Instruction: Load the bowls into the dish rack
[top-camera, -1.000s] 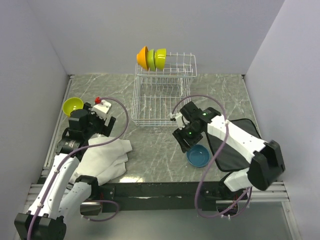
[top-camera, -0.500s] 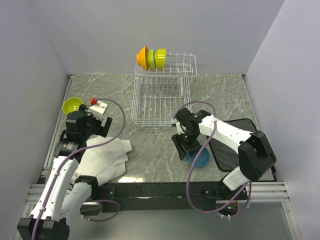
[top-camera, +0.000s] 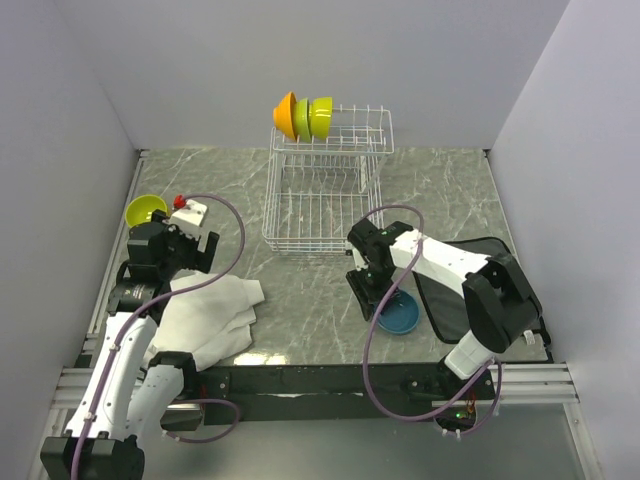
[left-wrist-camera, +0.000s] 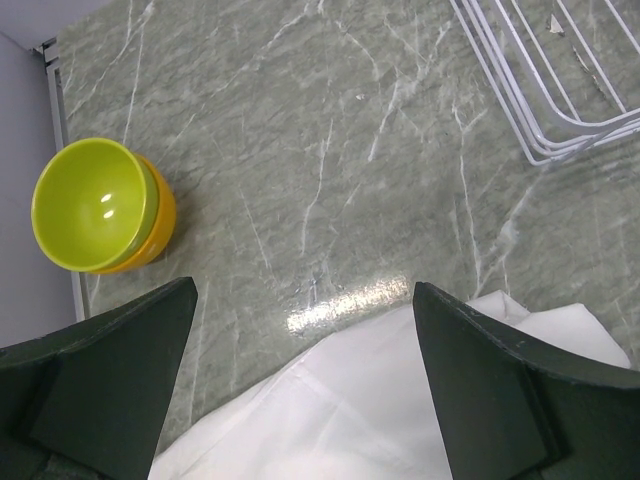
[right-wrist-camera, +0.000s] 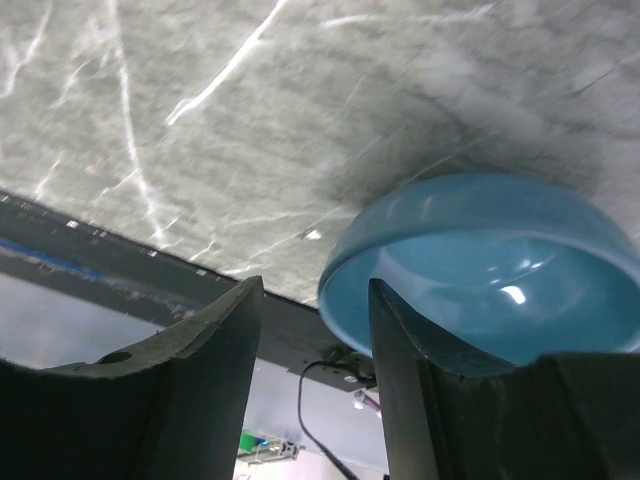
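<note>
Right pincer (top-camera: 368, 292) (right-wrist-camera: 314, 290): lowered at the near-left rim of the blue bowl (top-camera: 402, 317) (right-wrist-camera: 480, 260), which sits upright on the marbled surface (top-camera: 440, 190), near the front edge. The fingers are seen narrowly parted. The rim edge lies in the gap, with a sliver of space to one finger, so no grip is recorded.

Left pincer (left-wrist-camera: 303, 290): spread wide and empty, held above the surface and the white cloth (left-wrist-camera: 400, 400).

A lime bowl (left-wrist-camera: 85, 205) is nested in an orange bowl (left-wrist-camera: 160, 225) at the far left.

Dish rack (top-camera: 318, 205): three bowls are stood on edge at the left end of the raised tier: one orange (top-camera: 285, 115), two lime (top-camera: 301, 118) (top-camera: 321, 116).
</note>
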